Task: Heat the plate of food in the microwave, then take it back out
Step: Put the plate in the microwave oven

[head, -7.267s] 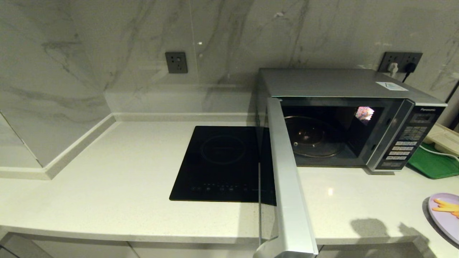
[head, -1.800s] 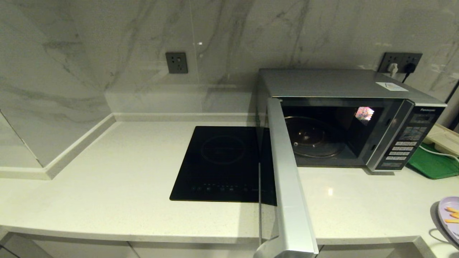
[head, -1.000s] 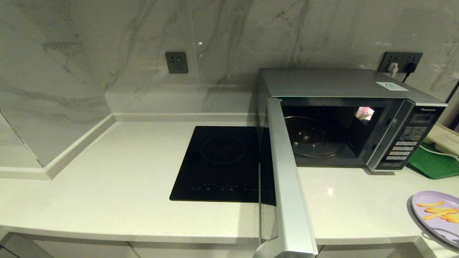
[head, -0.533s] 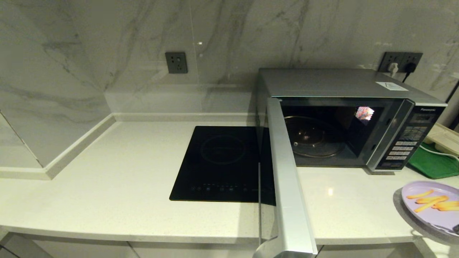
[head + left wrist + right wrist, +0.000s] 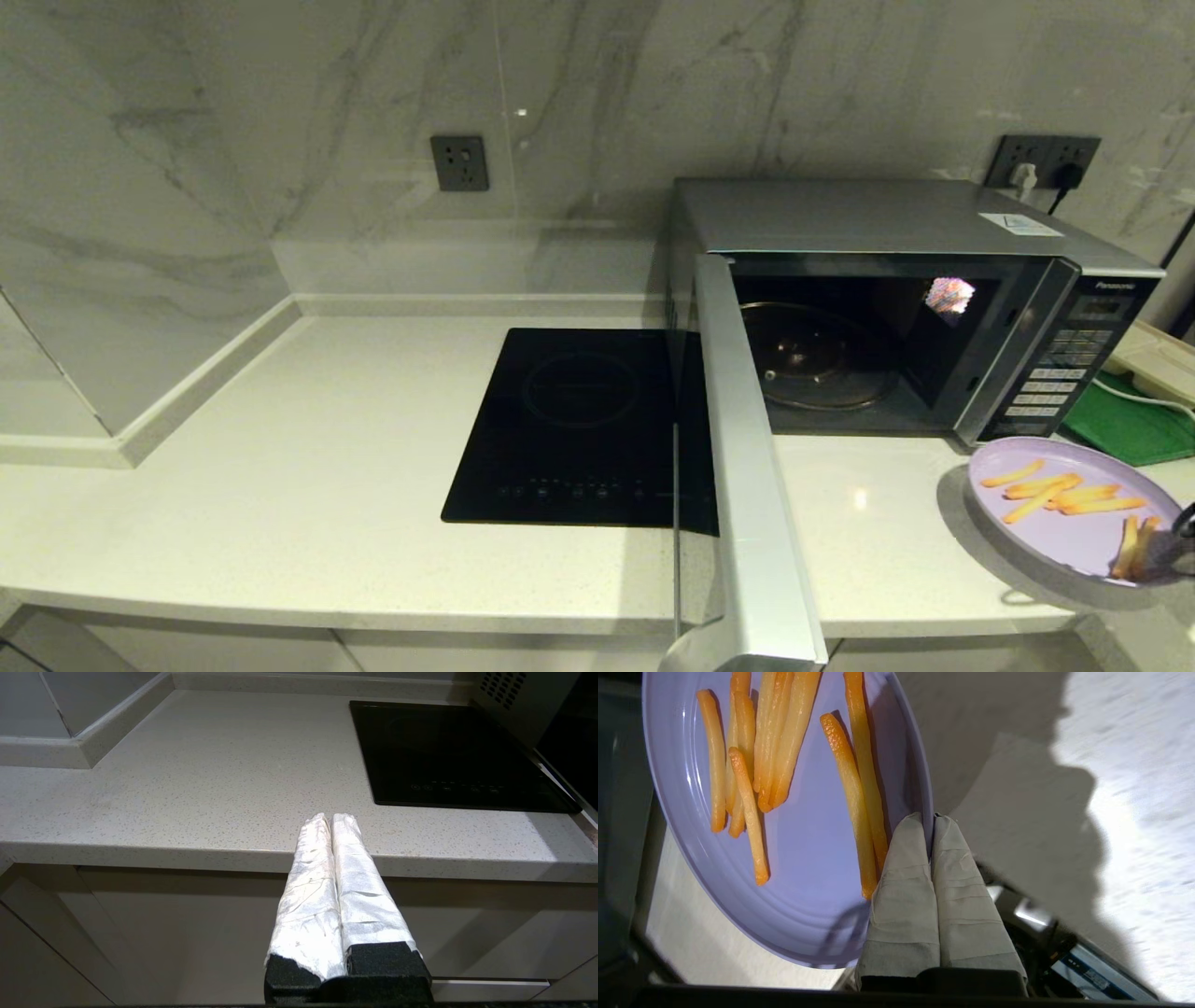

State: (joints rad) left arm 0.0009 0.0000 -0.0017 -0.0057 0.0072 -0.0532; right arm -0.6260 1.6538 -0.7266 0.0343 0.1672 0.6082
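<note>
Pale speckled stone counter (image 5: 280, 485), grey-veined marble walls (image 5: 233, 140), black hob (image 5: 579, 420).

Right gripper (image 5: 930, 820) clamped on a rim; left gripper (image 5: 330, 819) closed, parked.

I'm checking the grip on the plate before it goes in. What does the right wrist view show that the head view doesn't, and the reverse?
Only the right wrist view shows the right gripper shut on the rim of the round lilac plate of orange-yellow fries, one taped finger inside the rim and one outside.

Only the head view shows the silver microwave with its door swung open, the empty glass turntable inside, and the flat black induction hob.

Both show the plate, the fries and the pale speckled countertop.
</note>
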